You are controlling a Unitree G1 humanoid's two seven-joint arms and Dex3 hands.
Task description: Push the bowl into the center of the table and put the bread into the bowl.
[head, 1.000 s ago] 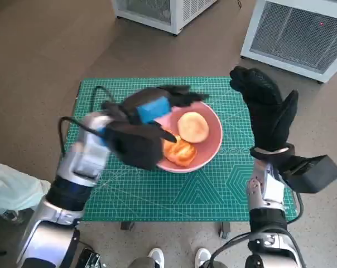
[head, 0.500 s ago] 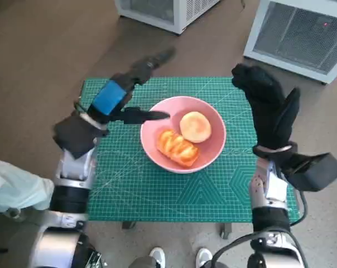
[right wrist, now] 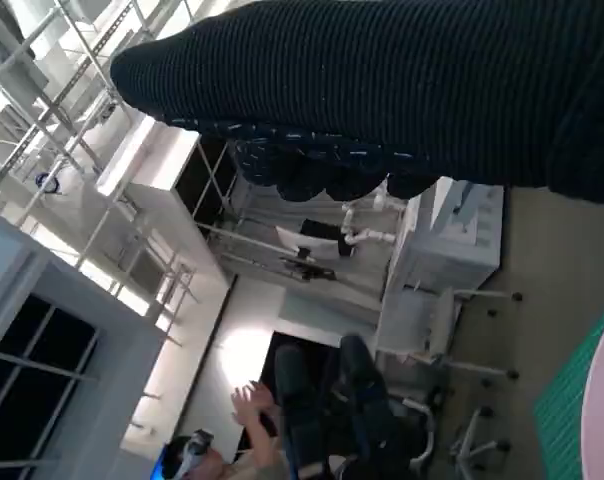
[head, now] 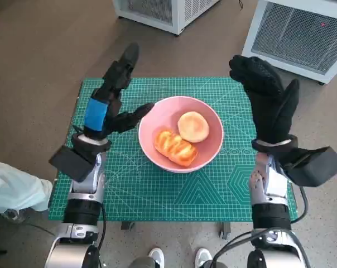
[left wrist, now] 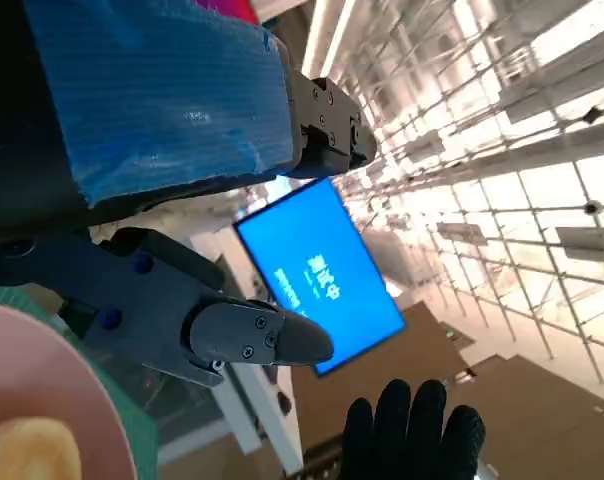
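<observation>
Already the pink bowl [head: 181,134] sits near the middle of the green bench [head: 157,195] with a glazed loaf of bread [head: 174,147] and a round bun [head: 193,126] inside, so the task looks essentially done. The main risk I see is the left hand [head: 107,106], raised at the bowl's nine o'clock with fingers [head: 136,114] spread and empty, one close to the rim, nudging it off centre. The right hand [head: 266,97] is upright at three o'clock, well apart, also empty and spread. Only the left wrist view shows a blue screen [left wrist: 322,275] overhead, while the right wrist view alone catches a seated person [right wrist: 322,420]; neither shows the bowl's place on the bench as the head view does.
</observation>
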